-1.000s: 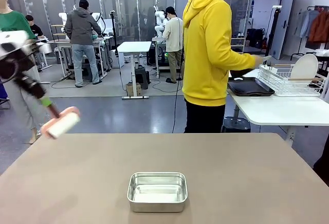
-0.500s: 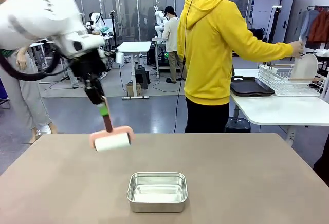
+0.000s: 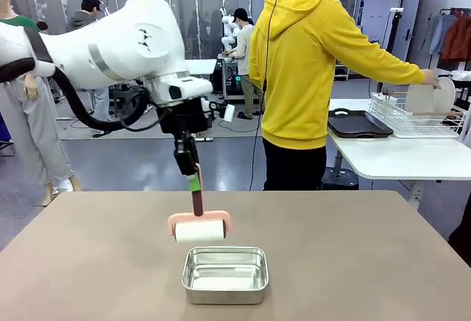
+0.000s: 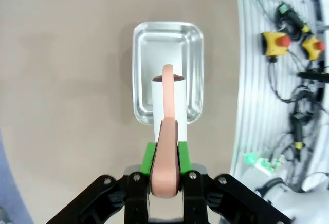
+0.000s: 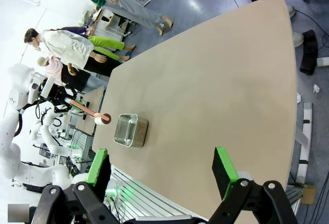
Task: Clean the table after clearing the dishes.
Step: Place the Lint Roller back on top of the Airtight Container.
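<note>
The taupe-brown table (image 3: 353, 262) spreads across the front view. My left gripper (image 3: 193, 182) is shut on the pink handle of a lint roller (image 3: 199, 230). The roller's white roll hangs just above the far rim of a steel pan (image 3: 225, 274). From the left wrist, the gripper (image 4: 165, 154) clamps the handle with the roller (image 4: 169, 106) over the pan (image 4: 168, 70). My right gripper (image 5: 160, 167) stands open above the table (image 5: 216, 75) with nothing between its fingers. Of the dishes, a white plate (image 3: 430, 96) stands in a rack and a dark tray (image 3: 359, 124) lies beside it.
A person in a yellow hoodie (image 3: 305, 71) stands at the table's far edge, one hand on the plate in the wire rack (image 3: 408, 115). The rack sits on a white side table (image 3: 397, 157) at the right. Other people stand behind.
My left arm has swung from the far left toward the middle, carrying the roller to just above the pan. The person's hand has reached the plate in the rack.
</note>
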### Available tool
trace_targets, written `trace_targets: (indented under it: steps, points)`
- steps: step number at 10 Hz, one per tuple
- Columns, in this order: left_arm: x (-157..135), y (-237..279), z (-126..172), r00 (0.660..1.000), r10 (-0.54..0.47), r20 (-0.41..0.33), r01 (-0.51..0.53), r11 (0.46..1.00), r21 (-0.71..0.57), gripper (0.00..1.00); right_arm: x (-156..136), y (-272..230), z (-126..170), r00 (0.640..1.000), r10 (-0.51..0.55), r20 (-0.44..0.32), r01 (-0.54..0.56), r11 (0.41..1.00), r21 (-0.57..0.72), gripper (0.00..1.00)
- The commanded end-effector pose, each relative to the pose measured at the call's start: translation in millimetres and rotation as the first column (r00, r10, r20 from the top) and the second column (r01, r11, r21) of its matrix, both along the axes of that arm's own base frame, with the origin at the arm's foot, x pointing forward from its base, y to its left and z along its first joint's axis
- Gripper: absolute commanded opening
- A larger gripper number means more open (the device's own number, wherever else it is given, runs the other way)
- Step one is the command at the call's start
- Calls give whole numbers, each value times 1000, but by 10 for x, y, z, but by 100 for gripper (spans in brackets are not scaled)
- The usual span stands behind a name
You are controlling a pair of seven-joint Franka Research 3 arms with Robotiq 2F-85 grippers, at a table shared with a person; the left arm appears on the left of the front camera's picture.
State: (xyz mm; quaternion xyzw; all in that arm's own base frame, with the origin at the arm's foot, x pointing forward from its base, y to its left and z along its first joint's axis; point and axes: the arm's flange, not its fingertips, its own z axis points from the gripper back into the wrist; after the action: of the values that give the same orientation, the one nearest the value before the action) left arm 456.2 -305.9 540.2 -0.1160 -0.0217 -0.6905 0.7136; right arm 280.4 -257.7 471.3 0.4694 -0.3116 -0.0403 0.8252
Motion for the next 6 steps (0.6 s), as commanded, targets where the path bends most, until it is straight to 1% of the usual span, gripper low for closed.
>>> trace_targets:
  steps: [1, 3, 4, 6]
  points:
    - [76, -164, -71, 999, 7, 46, -9, 999, 46, 21, -13, 12, 3, 1000, 1, 19, -1, 1000, 1, 100]
    - [166, -337, -233, 999, 14, 45, -16, 999, 42, 21, -13, 12, 3, 1000, 1, 19, -1, 1000, 1, 100]
    - [190, -429, -347, 999, 28, 27, -29, 999, 36, 21, -13, 12, 3, 1000, 1, 19, -1, 1000, 1, 100]
    - [153, -591, -519, 1000, 12, 0, -12, 999, 40, 21, -13, 12, 3, 1000, 1, 19, -1, 1000, 1, 100]
